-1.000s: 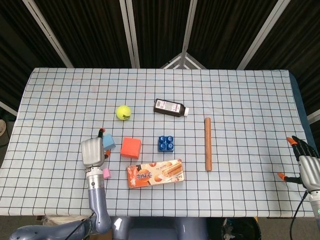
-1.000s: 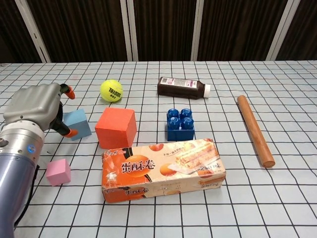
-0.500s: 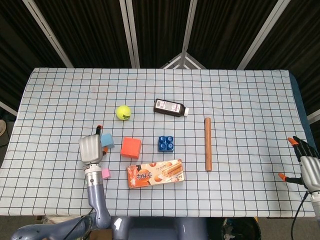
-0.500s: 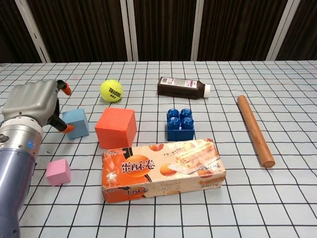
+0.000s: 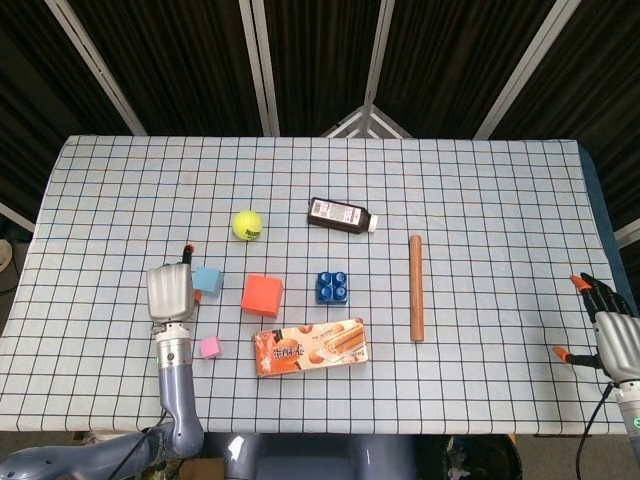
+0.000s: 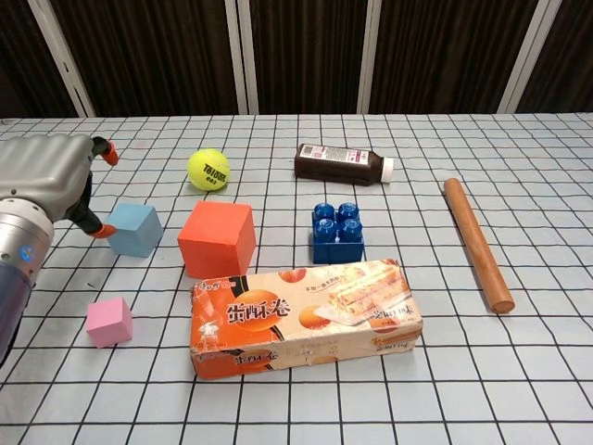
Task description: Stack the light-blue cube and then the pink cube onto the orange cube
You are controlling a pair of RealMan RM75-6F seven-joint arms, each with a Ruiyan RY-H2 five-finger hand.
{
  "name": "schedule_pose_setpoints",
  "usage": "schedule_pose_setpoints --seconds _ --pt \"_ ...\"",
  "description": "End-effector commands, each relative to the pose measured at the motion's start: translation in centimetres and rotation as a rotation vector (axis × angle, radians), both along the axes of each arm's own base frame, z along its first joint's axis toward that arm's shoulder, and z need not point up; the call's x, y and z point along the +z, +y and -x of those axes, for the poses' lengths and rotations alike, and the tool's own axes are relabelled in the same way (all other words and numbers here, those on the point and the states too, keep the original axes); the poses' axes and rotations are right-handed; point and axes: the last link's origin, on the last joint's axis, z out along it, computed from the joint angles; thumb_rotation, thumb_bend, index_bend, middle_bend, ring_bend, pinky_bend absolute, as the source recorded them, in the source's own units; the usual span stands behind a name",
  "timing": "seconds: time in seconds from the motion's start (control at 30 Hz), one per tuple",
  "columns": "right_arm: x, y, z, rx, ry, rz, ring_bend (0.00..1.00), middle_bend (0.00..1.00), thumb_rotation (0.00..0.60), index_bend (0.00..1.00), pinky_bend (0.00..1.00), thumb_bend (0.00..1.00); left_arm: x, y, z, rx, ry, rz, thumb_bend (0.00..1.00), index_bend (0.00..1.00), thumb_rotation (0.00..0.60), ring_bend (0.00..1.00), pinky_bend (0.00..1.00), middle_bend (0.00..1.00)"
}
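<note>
The light-blue cube (image 5: 207,280) (image 6: 134,229) rests on the checked cloth just left of the orange cube (image 5: 262,295) (image 6: 216,239). The small pink cube (image 5: 210,347) (image 6: 109,321) lies nearer the front edge. My left hand (image 5: 168,291) (image 6: 46,181) is immediately left of the light-blue cube, fingers apart, one orange fingertip (image 6: 98,231) at the cube's left face; it holds nothing. My right hand (image 5: 612,335) hovers off the table's right edge with fingers spread and empty; only the head view shows it.
A snack box (image 5: 309,346) (image 6: 306,317) lies in front of the orange cube. A blue toy brick (image 5: 332,287) (image 6: 337,234), tennis ball (image 5: 247,225) (image 6: 208,170), dark bottle (image 5: 343,215) (image 6: 343,164) and wooden rod (image 5: 416,287) (image 6: 476,243) lie further back and to the right.
My left hand has drawn back to the left, off the light-blue cube, which shifted slightly left with it. The right hand has barely moved.
</note>
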Motion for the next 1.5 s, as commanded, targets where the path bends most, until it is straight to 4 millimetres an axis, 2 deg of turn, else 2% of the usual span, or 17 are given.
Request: schedule_pose_setpoints --seconds 0.03,0.2,0.43,0.7,1.03,1.5 --pt "-0.1 -0.1 0.1 -0.009 0.002 -0.003 0.05 0.04 0.6 0.0 0.12 0.07 0.0 -0.7 0.2 0.014 -0.006 0.104 0.1 0.25 0.6 0.69 0.79 0.69" --pt "-0.1 0.0 -0.1 -0.009 0.004 -0.005 0.05 0.04 0.6 0.0 0.12 0.07 0.5 -0.8 0.1 0.033 -0.019 0.213 0.11 0.24 0.6 0.67 0.78 0.68" --pt "0.1 0.0 0.1 -0.024 0.002 -0.002 0.05 0.04 0.6 0.0 0.12 0.07 1.2 -0.2 -0.1 0.032 -0.025 0.275 0.12 0.25 0.6 0.67 0.78 0.68" --pt "-0.1 0.0 0.0 -0.025 0.003 -0.008 0.05 0.04 0.6 0.0 0.12 0.07 1.7 0.7 0.4 0.07 -0.022 0.242 0.13 0.25 0.6 0.67 0.78 0.68" --pt "-0.2 -0.1 0.1 -0.04 0.007 -0.014 0.05 0.04 0.6 0.0 0.12 0.07 1.7 2.2 0.0 0.053 -0.026 0.271 0.17 0.28 0.6 0.67 0.78 0.7" --pt "-0.5 -0.2 0.0 -0.044 0.011 -0.027 0.05 0.04 0.6 0.0 0.12 0.07 2.3 2.5 0.1 0.064 -0.046 0.323 0.26 0.33 0.6 0.67 0.78 0.71"
